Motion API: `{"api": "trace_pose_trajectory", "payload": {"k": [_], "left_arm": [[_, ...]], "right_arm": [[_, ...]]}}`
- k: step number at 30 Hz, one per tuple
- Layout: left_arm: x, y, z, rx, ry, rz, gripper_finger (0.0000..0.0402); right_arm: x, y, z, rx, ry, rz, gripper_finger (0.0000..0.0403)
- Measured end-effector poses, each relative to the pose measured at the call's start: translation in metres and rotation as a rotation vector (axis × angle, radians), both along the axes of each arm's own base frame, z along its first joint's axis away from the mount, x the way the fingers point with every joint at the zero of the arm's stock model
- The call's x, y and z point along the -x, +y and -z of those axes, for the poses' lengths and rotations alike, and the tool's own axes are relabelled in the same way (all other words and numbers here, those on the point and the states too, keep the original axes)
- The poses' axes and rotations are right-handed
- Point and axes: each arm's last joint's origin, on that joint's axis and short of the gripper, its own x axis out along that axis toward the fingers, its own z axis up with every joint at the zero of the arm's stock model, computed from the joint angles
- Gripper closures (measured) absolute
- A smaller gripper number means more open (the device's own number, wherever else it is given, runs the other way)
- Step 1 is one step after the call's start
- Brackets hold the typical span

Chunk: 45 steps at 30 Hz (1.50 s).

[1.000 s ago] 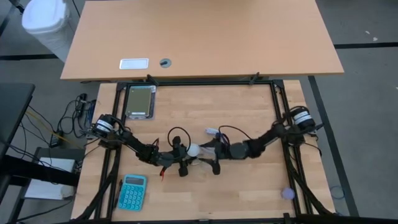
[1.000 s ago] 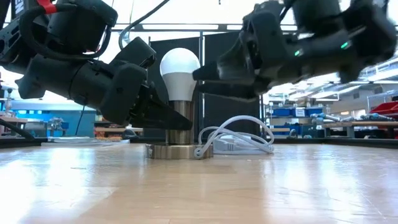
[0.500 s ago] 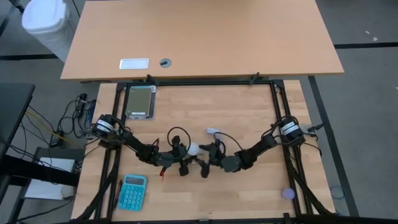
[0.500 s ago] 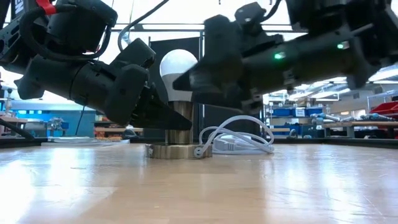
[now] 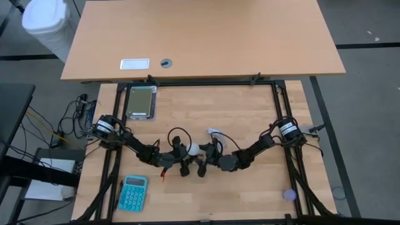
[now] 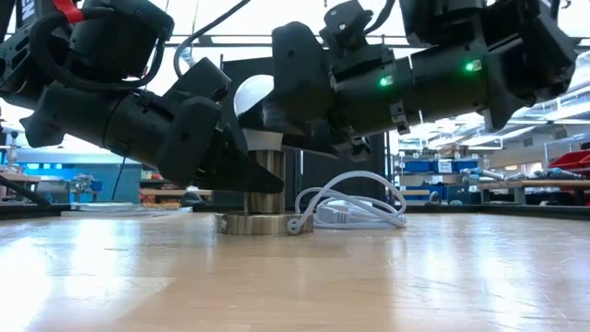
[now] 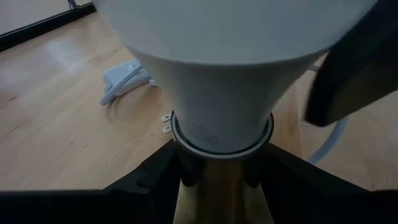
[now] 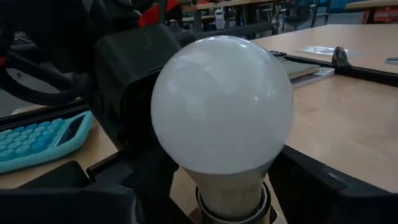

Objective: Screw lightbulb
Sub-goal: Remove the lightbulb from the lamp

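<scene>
Small white frosted lightbulb [image 8: 222, 106]: upright in brushed-metal socket post [image 6: 267, 180] at table centre. Likely light, smooth, fragile; grip globe gently at widest girth. Left gripper [image 5: 181, 164] clamps socket post. Right gripper [image 5: 204, 164] fingers spread around globe, contact unclear.

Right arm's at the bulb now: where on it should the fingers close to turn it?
Probably on the bulb's round globe at its widest, one finger on each side, coming in level. It stands upright in the socket, whose stem the left gripper holds.
</scene>
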Motion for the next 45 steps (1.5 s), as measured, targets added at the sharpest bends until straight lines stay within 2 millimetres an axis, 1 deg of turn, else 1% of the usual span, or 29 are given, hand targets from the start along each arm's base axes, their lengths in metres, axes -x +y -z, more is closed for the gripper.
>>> {"api": "trace_pose_trajectory", "payload": {"k": [3,10,17,27,30,36,40,42,45], "left_arm": [[0.0,0.0,0.0,0.0,0.0,-0.001,0.0208],[0.0,0.0,0.0,0.0,0.001,-0.001,0.0208],[0.0,-0.001,0.0,0.002,0.003,0.019,0.0208],[0.0,-0.001,0.0,0.001,0.007,0.032,0.0208],[0.001,-0.002,0.0,0.002,0.008,0.039,0.0208],[0.0,-0.005,-0.001,-0.005,0.011,0.073,0.0208],[0.0,-0.005,-0.001,-0.007,0.004,0.078,0.0208],[0.0,-0.005,-0.001,-0.007,0.005,0.079,0.0208],[0.0,-0.005,-0.001,-0.008,0.004,0.078,0.0208]], "right_arm": [[-0.001,-0.002,0.001,0.005,0.008,-0.004,0.0182],[0.0,-0.003,0.002,0.048,0.033,-0.018,0.0187],[0.009,-0.01,0.005,0.05,0.01,-0.128,0.02],[0.009,-0.035,0.01,0.052,0.004,-0.353,0.0206],[0.01,-0.046,0.013,0.045,0.002,-0.421,0.0207],[0.014,-0.069,0.015,0.05,-0.028,-0.624,0.0207],[0.012,-0.083,0.015,0.058,-0.036,-0.74,0.0207],[0.011,-0.088,0.014,0.068,-0.035,-0.777,0.0207],[0.011,-0.089,0.014,0.078,-0.036,-0.786,0.0207]]}}
